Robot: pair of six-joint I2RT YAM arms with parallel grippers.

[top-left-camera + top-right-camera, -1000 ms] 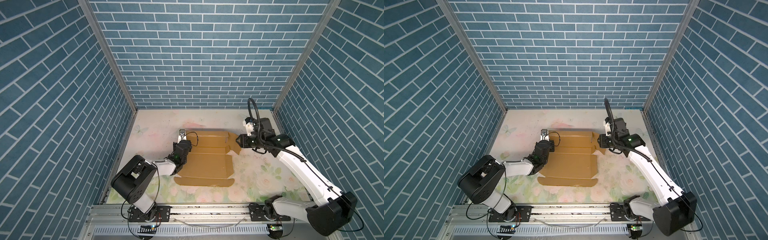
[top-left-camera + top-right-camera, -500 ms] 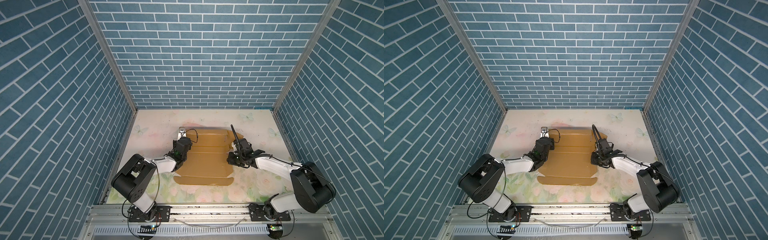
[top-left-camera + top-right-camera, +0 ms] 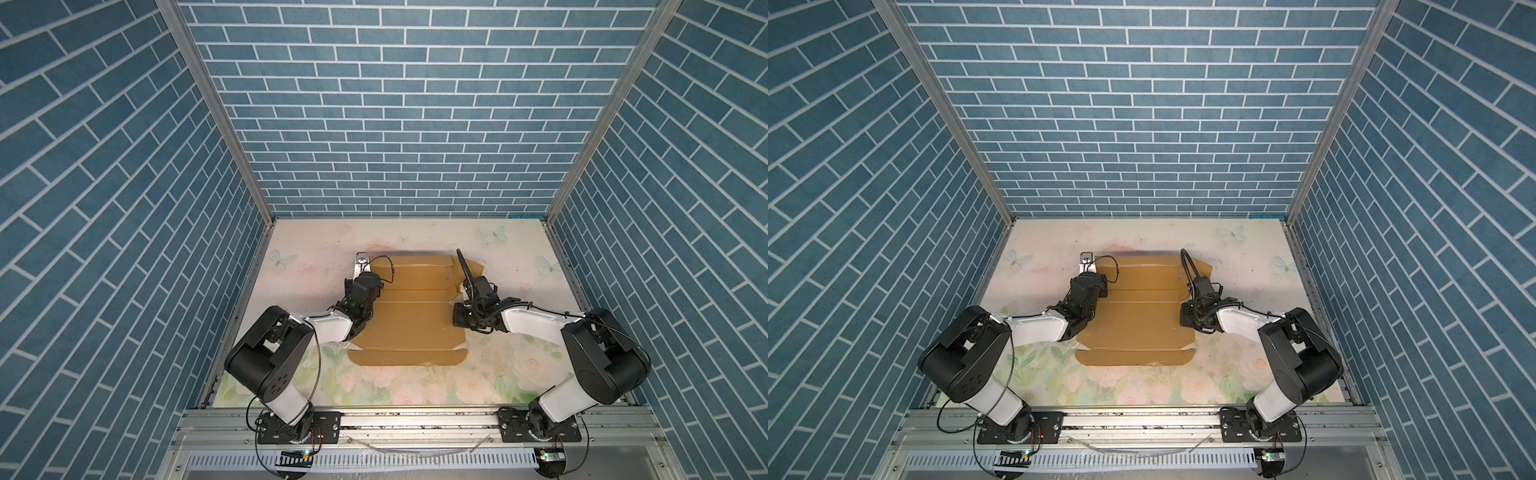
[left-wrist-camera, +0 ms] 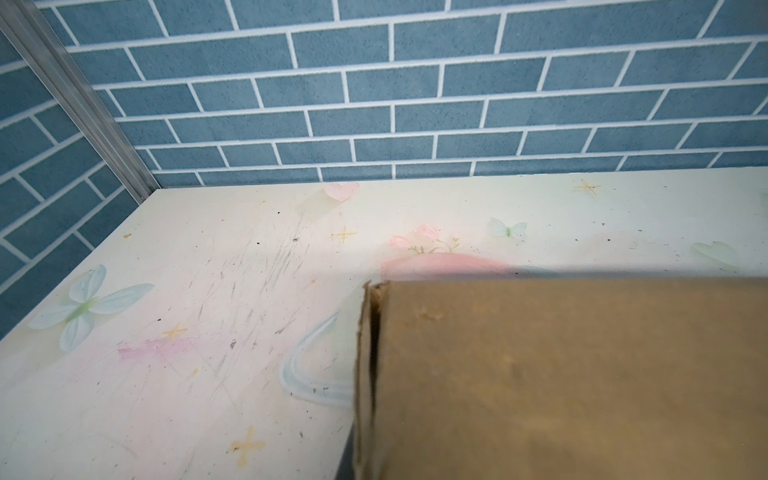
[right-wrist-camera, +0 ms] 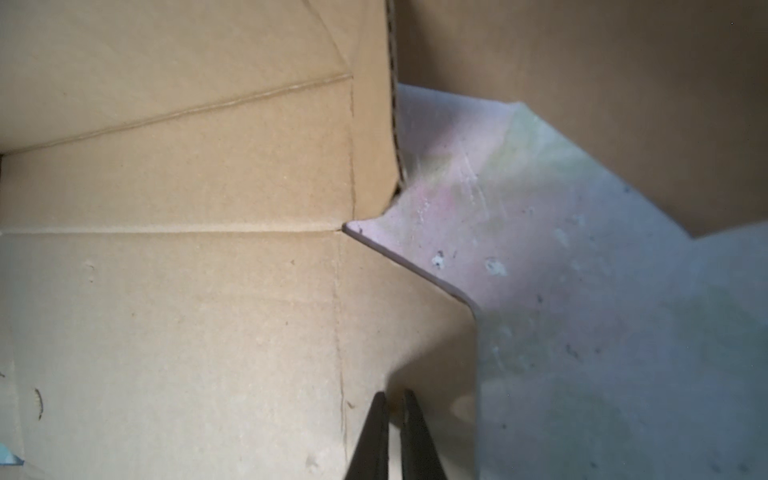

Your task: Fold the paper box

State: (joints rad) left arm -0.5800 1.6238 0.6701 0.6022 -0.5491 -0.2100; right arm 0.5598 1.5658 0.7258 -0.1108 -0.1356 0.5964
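Observation:
The paper box (image 3: 411,320) (image 3: 1138,322) is a tan creased cardboard sheet lying mostly flat in mid-table in both top views, its far panel tilted up. My left gripper (image 3: 368,276) (image 3: 1091,286) sits at its left edge. In the left wrist view a standing cardboard flap (image 4: 561,374) fills the spot where the jaws are and hides them; the grip looks shut on it. My right gripper (image 3: 456,316) (image 3: 1183,316) (image 5: 392,395) is low at the right edge. Its fingers (image 5: 376,436) are almost together, with nothing between them, tips on a side flap (image 5: 187,311).
The floral table top (image 3: 519,257) (image 4: 187,332) (image 5: 582,332) is walled by blue brick panels on three sides. An aluminium rail (image 3: 415,419) with both arm bases runs along the near edge. A raised brown flap (image 5: 582,104) stands beside the right gripper.
My right arm has swung down from above the box's far right corner to its right edge, and its jaws have closed. The left arm has stayed in place.

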